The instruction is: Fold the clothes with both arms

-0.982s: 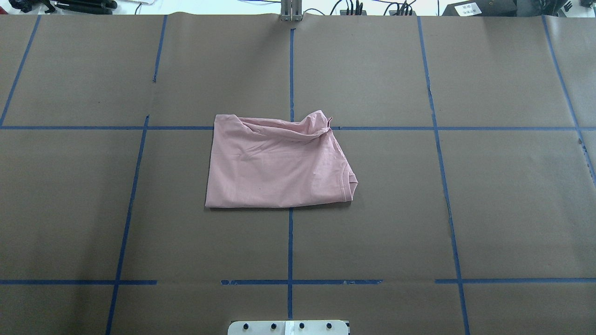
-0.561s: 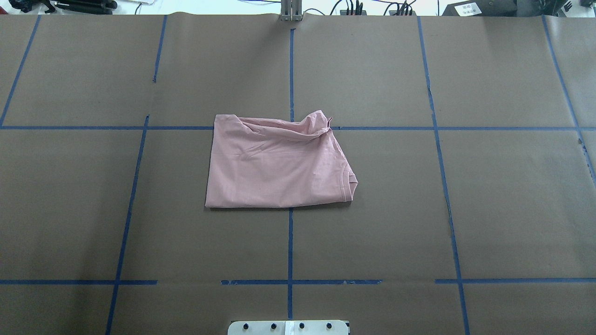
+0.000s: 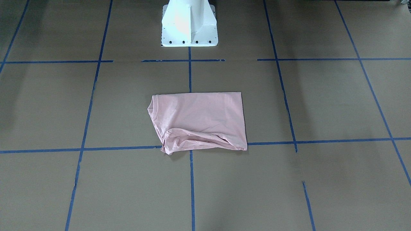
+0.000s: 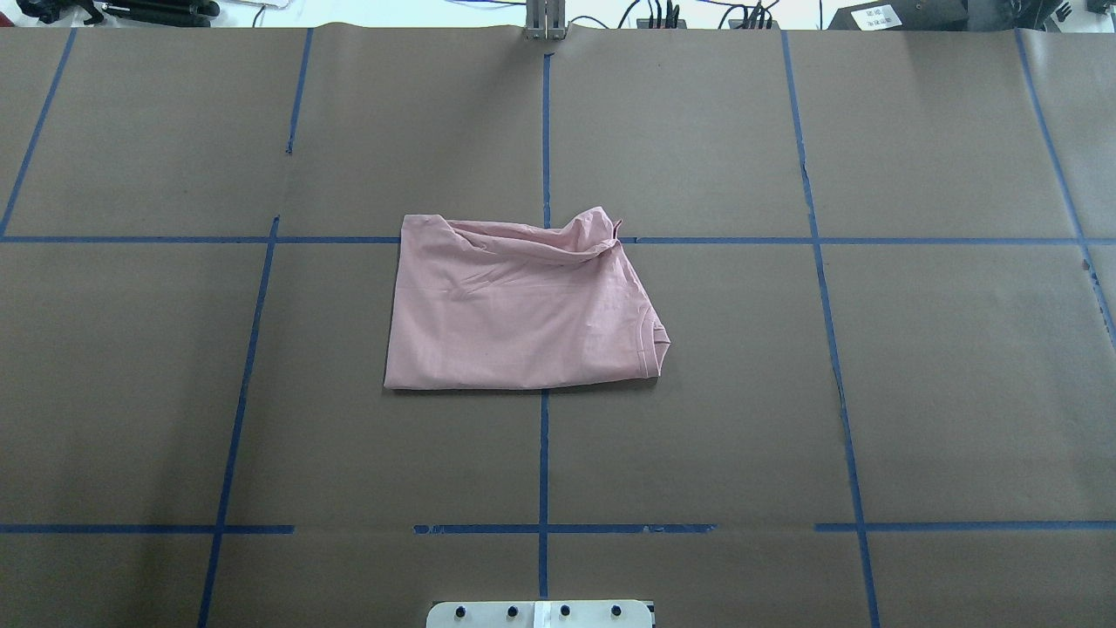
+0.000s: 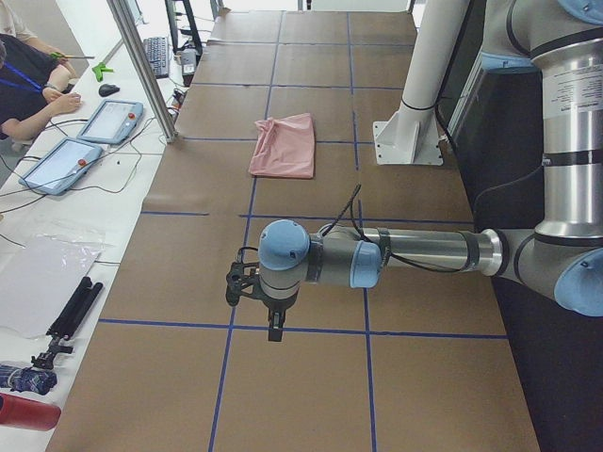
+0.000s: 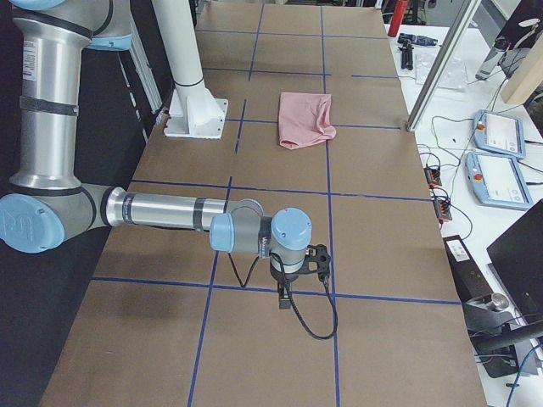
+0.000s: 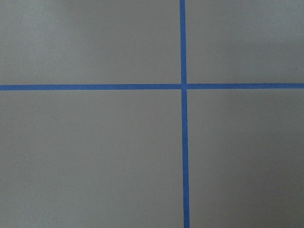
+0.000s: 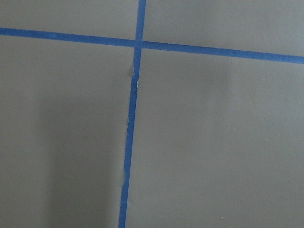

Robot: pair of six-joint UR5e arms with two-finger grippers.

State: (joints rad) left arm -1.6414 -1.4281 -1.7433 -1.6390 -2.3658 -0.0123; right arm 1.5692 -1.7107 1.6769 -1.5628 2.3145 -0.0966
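The clothes are a pale pink T-shirt (image 4: 514, 314) lying folded into a rough rectangle at the table's middle, with its far edge bunched and a stitched edge at the right. It also shows in the other fixed views (image 3: 199, 118) (image 5: 285, 146) (image 6: 304, 119). No print is visible. My left gripper (image 5: 271, 320) hangs over bare table far off to the left of the shirt. My right gripper (image 6: 284, 297) hangs equally far off to the right. Both appear only in the side views, so I cannot tell whether they are open or shut. Both wrist views hold only brown paper and blue tape.
Brown paper with a blue tape grid (image 4: 545, 453) covers the table. The white pedestal base (image 3: 189, 25) stands at the robot's side of the shirt. Beyond the far edge are control tablets (image 5: 111, 121) (image 6: 496, 131), a metal post (image 5: 141, 66), cables and a seated person (image 5: 28, 85).
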